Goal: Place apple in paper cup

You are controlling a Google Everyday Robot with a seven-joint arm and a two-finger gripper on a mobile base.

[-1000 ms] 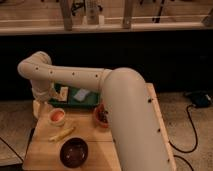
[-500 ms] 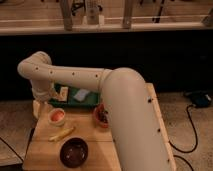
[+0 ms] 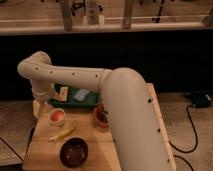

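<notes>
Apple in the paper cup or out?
In: the apple shows inside the white rim of the paper cup. The pincer hangs just left of the cup.

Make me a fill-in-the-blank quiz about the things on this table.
1. The apple lies ___ the paper cup.
2. The gripper hangs beside the cup, on the picture's ___ side.
3. The banana-like item between the cup and the dark bowl is pale ___.
Answers: inside; left; yellow.
</notes>
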